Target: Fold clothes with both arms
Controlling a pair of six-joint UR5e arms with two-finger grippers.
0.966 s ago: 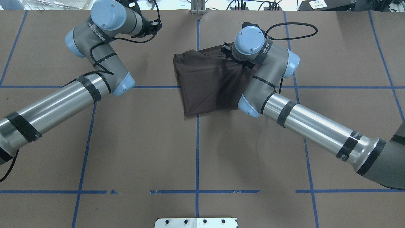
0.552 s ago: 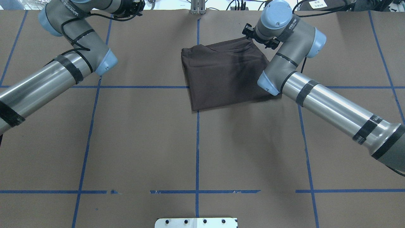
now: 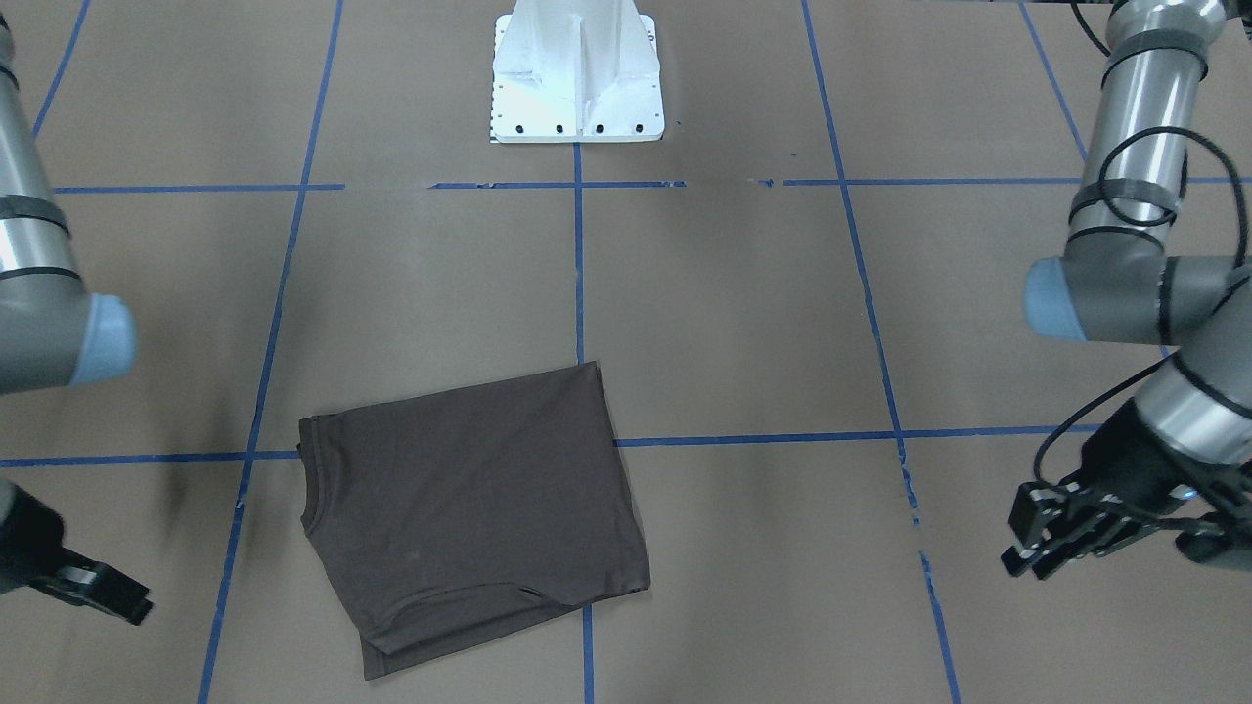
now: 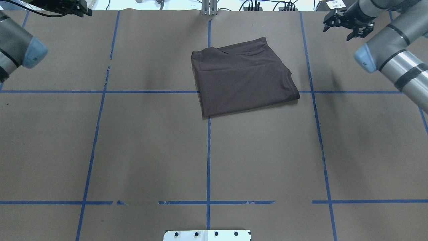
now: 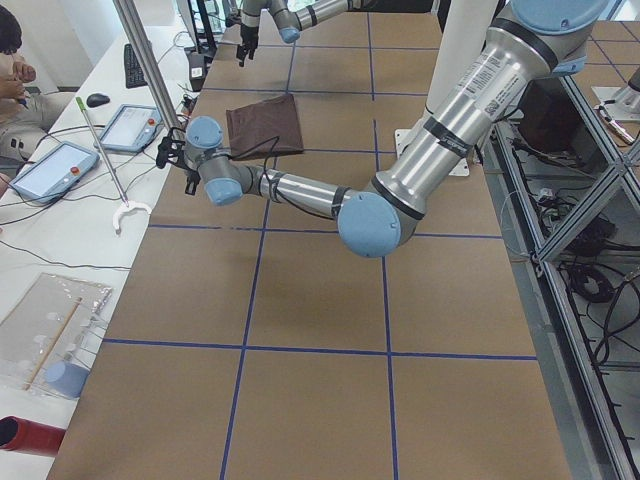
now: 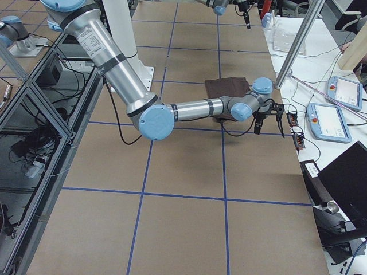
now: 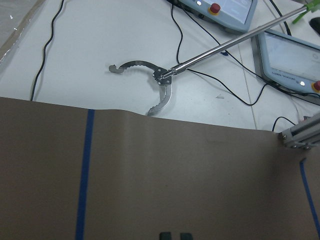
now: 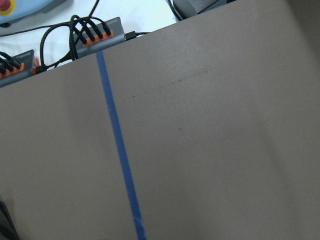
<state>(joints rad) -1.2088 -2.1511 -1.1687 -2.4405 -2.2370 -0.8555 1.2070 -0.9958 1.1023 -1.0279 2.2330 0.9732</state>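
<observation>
Near the far edge of the table (image 4: 150,150), about midway along it and a little toward the robot's right, lay the dark brown T-shirt (image 4: 242,77). It was folded into a rough rectangle and sat flat on the brown covering, skewed against the blue tape lines (image 4: 208,160). One of its corners rested on the line running down the middle of the table. A curved seam showed along the side nearest the far edge. Neither tool touched the T-shirt, and both were well apart from it.

At the far left corner hung the left tool (image 7: 173,236), holding nothing. In the left wrist view its fingertips (image 7: 164,235) stood close together with only a narrow gap between them, above the brown covering just short of the table's far edge. Beyond that edge a metal reach grabber (image 7: 160,82) lay on a white surface beside a pendant (image 7: 220,7) with a red button.

Toward the far right corner hung the right tool (image 4: 339,29), its fingers spread wide and empty, above bare covering and a tape line. The white pedestal (image 3: 575,78) stood at the near edge.
</observation>
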